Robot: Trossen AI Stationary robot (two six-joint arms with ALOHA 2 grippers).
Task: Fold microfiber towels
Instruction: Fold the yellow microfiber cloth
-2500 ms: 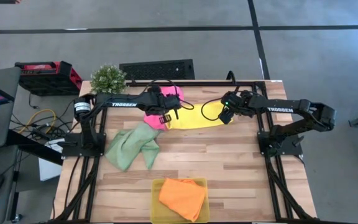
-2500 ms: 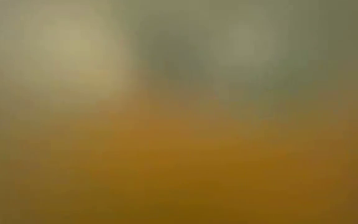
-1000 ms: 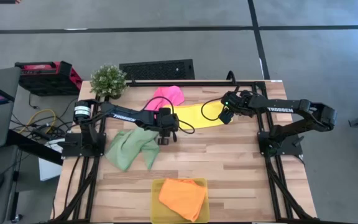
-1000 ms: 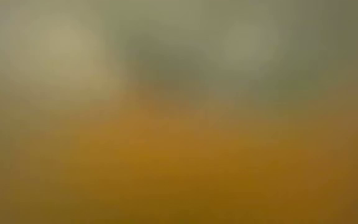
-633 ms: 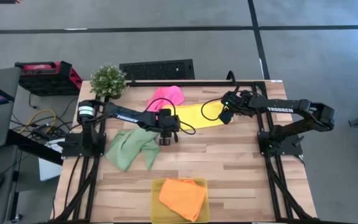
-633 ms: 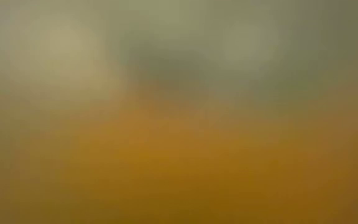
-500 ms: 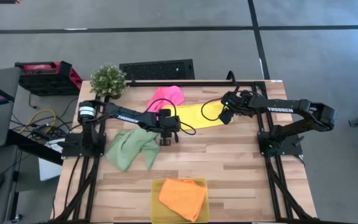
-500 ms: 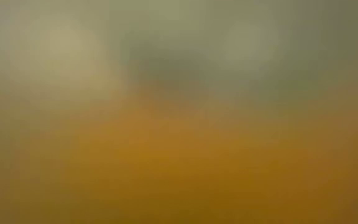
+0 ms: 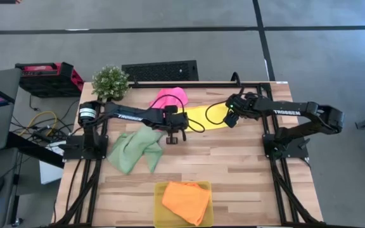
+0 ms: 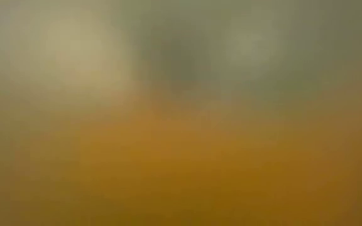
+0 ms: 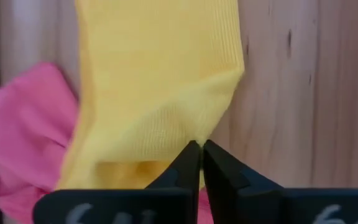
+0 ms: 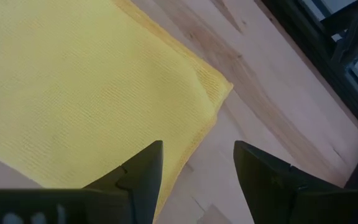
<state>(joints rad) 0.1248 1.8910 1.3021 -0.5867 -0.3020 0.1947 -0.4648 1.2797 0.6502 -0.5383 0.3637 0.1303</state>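
Pinching a corner of the yellow towel (image 11: 160, 81), the left gripper (image 11: 201, 149) has its two dark fingers squeezed almost all the way together, with just a thin bit of cloth between the tips. The rest of the yellow towel spreads out ahead of this gripper over the wooden table (image 9: 233, 164). The pink towel (image 11: 23, 137) lies just beside the gripper, on one side, and the yellow towel lies partly over it.

Seen from above, the left gripper (image 9: 175, 134) sits near the middle of the table. The yellow towel (image 9: 201, 117) stretches from it toward the right gripper (image 9: 229, 118). The pink towel (image 9: 170, 99) is just behind the left gripper, closer to the far edge. The green towel (image 9: 134, 149) lies crumpled next to the left gripper, on the side of the left arm's base.

The right gripper (image 12: 197, 165) hangs over the other end of the yellow towel. Its fingers are spread wide apart and hold nothing. One finger is above the cloth's edge and the other is above bare wood, with the towel's corner (image 12: 219, 87) just ahead.

The orange towel (image 9: 187, 200) is well apart from both grippers, in a yellow tray (image 9: 158, 190) at the near edge. A small green plant (image 9: 110, 80) stands at the far corner by the left arm.

The low view is only a blur.
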